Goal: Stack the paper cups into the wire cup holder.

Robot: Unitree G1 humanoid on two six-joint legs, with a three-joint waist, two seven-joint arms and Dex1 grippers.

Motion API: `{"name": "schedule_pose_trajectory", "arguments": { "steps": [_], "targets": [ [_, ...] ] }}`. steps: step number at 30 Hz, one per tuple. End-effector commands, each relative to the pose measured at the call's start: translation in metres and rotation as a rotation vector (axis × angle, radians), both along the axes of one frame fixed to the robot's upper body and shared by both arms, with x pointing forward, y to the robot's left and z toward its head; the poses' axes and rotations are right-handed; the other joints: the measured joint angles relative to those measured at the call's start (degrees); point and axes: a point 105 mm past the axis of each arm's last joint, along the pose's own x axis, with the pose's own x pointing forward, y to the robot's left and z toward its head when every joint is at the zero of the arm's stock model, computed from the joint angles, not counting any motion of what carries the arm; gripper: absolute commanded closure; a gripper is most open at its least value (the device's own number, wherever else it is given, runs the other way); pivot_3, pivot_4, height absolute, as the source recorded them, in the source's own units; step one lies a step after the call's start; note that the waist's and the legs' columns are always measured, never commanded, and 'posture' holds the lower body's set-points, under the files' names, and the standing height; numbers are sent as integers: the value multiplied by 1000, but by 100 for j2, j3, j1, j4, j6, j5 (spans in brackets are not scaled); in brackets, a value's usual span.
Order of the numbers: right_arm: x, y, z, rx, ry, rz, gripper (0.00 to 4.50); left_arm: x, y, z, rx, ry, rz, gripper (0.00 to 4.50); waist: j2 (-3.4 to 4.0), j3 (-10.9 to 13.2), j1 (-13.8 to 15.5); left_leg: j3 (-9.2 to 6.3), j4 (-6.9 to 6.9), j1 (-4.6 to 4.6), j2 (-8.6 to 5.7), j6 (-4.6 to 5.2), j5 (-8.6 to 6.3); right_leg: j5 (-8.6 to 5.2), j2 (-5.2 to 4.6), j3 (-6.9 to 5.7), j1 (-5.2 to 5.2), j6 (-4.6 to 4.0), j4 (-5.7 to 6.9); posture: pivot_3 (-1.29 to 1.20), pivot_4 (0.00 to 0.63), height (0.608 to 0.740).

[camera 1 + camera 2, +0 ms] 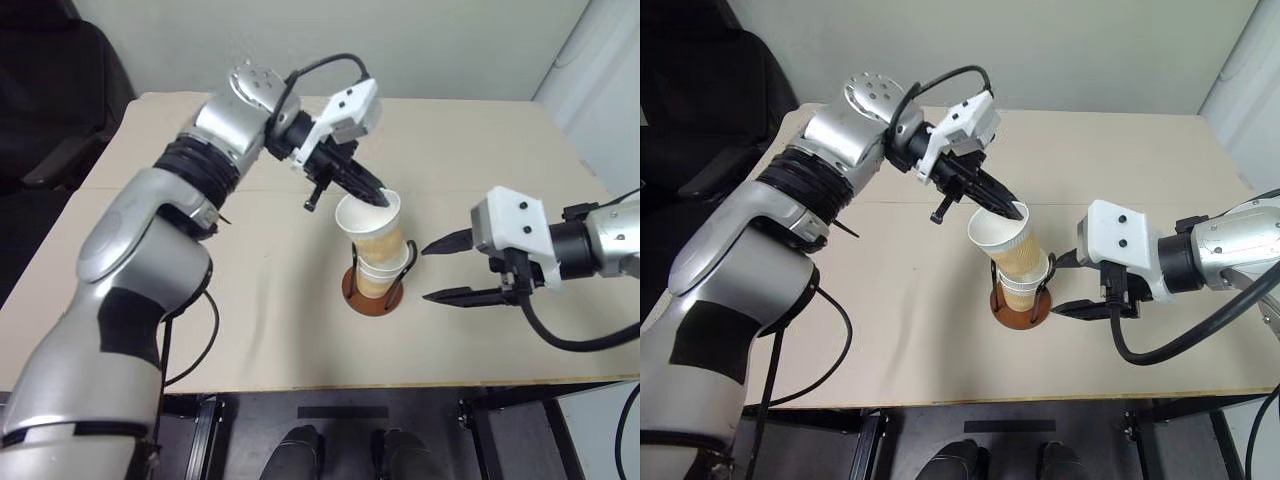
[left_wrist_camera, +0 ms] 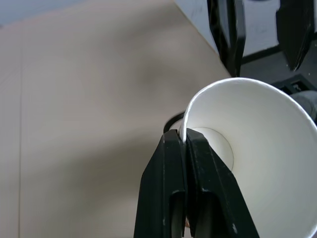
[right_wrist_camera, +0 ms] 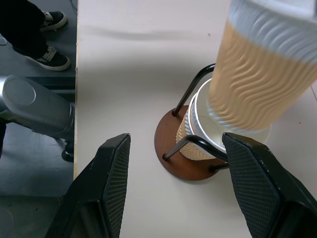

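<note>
A beige table [image 1: 480,150] stands before a pale wall [image 1: 400,40].

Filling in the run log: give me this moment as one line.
left gripper: shut on top cup rim | top cup: tilted, entering stacked cups in holder | right gripper: open beside holder

Left gripper [image 1: 380,198] mid-frame, fingers pinched together, pointing down-right, right gripper [image 1: 432,270] at right, jaws spread wide

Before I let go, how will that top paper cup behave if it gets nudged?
Probably tippy: the top paper cup leans, only partly seated in the cups nested in the wire cup holder. Likely light and soft-walled, since the left gripper carries it by a pinch on the thin rim alone. The ribbed sleeve should resist slipping.
</note>
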Motion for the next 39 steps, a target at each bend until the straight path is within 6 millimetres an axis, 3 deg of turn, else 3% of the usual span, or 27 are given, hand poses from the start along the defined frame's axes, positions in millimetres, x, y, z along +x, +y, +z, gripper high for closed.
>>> {"name": "schedule_pose_trajectory", "arguments": {
  "steps": [1,12,17,23,26,29,34,39],
  "targets": [
    [-3,-1,9,0,-45,1,1519,-3,-4,4,6,-29,-46,4466,-1,0,10,-1,2,-3,0,1,-1,2,-2,0,-1,3,-1,0,150,740],
    [-3,-2,9,-7,-43,-2,1519,4,-7,-3,41,-62,-25,4466,0,0,23,1,11,-10,0,4,-2,6,-3,2,-2,11,-2,0,150,740],
    [-2,-3,9,-10,-46,-6,1519,6,-11,1,21,-67,-18,2755,-1,0,34,1,12,-11,-2,4,-2,7,-3,1,-3,12,-3,0,150,740],
    [2,-4,9,-13,-51,-5,1519,2,-22,22,-127,-47,-31,577,-1,0,53,4,12,-13,-3,5,-2,7,-2,2,-4,13,-3,0,150,740],
    [4,-5,9,-14,-55,-8,1519,2,-21,35,-210,-15,-14,577,-1,0,50,7,12,-12,-2,5,-2,8,-1,4,-6,13,-3,0,150,740],
    [7,-5,9,-16,-62,-17,1519,7,-10,50,-320,3,41,577,-1,0,49,8,11,-12,0,5,-2,8,1,5,-8,13,-2,0,150,740],
    [25,-9,17,47,-83,-98,1519,21,46,67,-463,40,218,577,0,-1,-10,12,9,-13,2,6,-2,8,6,10,-15,13,-2,0,150,740],
    [40,-20,19,122,-79,-182,1519,25,107,47,-466,96,366,577,12,-6,-89,4,8,-9,9,8,0,7,8,16,-20,13,1,0,150,740]
  ]
}}
